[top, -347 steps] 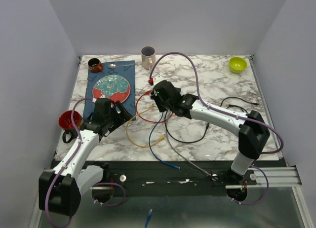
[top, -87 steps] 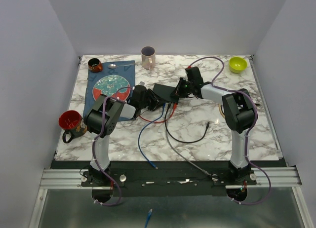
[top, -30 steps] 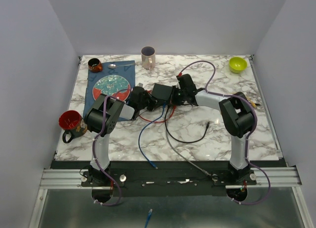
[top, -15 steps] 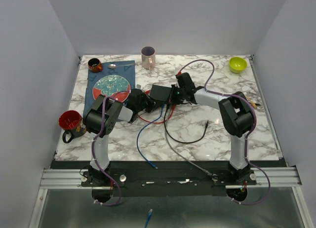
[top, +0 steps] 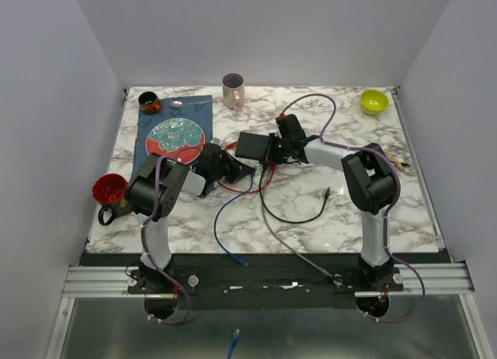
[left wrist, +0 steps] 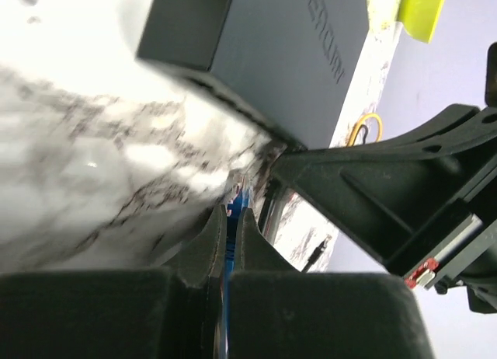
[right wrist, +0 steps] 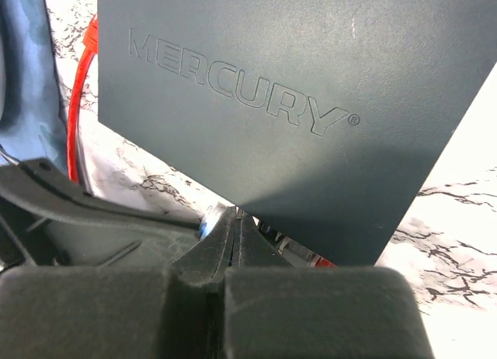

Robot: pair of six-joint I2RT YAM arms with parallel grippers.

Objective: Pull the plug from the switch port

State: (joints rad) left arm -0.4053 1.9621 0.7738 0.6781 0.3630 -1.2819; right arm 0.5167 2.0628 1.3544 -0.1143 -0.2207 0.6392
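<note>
Since half a second earlier the left gripper (top: 242, 172) has drawn back toward the near left, away from the switch (top: 252, 145), and the upper end of the blue cable (top: 229, 203) has come along with it, while the right gripper (top: 269, 149) has kept its place at the switch's right end. The switch, a flat matte-black box, sits on the marble table (top: 334, 235) a little far of its middle, just right of the patterned plate (top: 175, 136) on the blue cloth (top: 147, 161), and between the two grippers. In the left wrist view the left gripper (left wrist: 231, 215) is narrowed to a slit with a sliver of blue cable (left wrist: 225, 246) pinched between its fingers, and the switch (left wrist: 279, 56) lies beyond the fingertips, apart from them. In the right wrist view the right gripper (right wrist: 235, 215) is pressed fully together, its tips meeting the edge of the switch (right wrist: 295, 102), whose top carries the raised word MERCURY; whether it grips anything there cannot be told. A red cable (right wrist: 78, 118) curves at the switch's left side in that view. From above, the red cable (top: 233, 189) loops just near of the switch, and a black cable (top: 295, 219) lies on the table nearer still.
</note>
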